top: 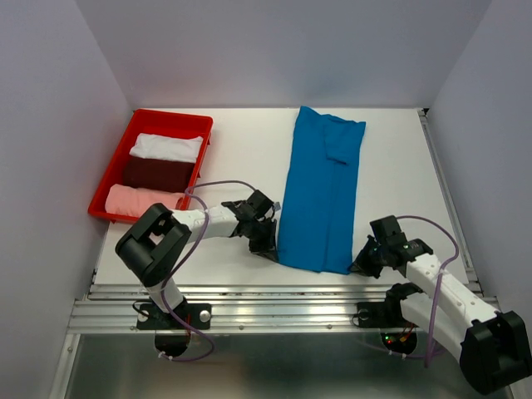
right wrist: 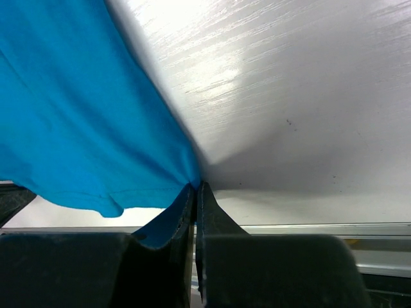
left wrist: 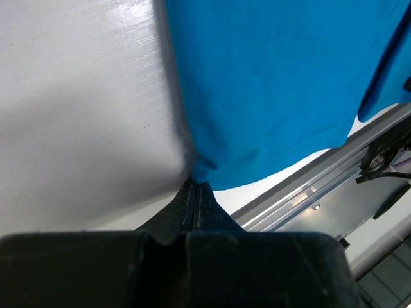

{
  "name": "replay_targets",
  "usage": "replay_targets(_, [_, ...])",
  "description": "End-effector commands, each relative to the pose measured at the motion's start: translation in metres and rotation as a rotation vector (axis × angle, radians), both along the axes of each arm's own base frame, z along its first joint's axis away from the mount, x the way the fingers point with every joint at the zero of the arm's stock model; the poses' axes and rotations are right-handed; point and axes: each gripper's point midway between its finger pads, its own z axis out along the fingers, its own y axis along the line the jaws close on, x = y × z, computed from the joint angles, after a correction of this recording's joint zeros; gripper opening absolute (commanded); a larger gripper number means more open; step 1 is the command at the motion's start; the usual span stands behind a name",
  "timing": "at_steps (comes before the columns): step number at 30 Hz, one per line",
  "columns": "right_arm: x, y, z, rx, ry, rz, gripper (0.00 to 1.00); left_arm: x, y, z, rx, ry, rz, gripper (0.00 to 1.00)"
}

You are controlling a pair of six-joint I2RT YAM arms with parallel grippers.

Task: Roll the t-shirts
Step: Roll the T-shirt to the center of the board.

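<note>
White table (top: 241, 150), faint grain, with a glare patch ahead of my right jaws. Blue t-shirt (top: 320, 191) lies on it, folded into a long strip. It runs from between my left jaws and right jaws out toward the far edge, its near corners right at both sets of tips. Red tray (top: 171, 115) sits on the table well beyond and left of my left jaws.

Folded t-shirt (top: 324, 191) lengthwise on table (top: 241, 141), right of centre, far end near back edge. Left gripper (top: 270, 249) at its near left corner, right gripper (top: 362, 264) at near right corner. Tray (top: 170, 115) far left; three rolled t-shirts (top: 158, 174) inside, one behind another.
</note>
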Motion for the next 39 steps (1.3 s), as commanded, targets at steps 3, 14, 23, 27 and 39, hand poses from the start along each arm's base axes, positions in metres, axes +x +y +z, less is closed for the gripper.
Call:
replay_targets(3, [0.015,0.003,0.021,0.005,-0.063,-0.020,0.01,0.015,-0.005,0.023,0.000,-0.078,0.010,0.00])
replay_targets(14, [0.069,0.001,0.061,-0.033,-0.220,-0.091,0.01,0.054,-0.028,0.061,-0.054,-0.168,0.036,0.00])
replay_targets(23, [0.091,-0.007,0.068,-0.107,-0.259,-0.113,0.01,0.078,-0.036,0.074,-0.066,-0.189,0.096,0.00])
replay_targets(27, [0.097,-0.011,0.065,-0.135,-0.258,-0.132,0.01,0.085,-0.038,0.072,-0.060,-0.192,0.120,0.00])
replay_targets(39, [0.114,-0.014,0.059,-0.186,-0.274,-0.124,0.01,0.102,-0.037,0.052,0.001,-0.194,0.144,0.00])
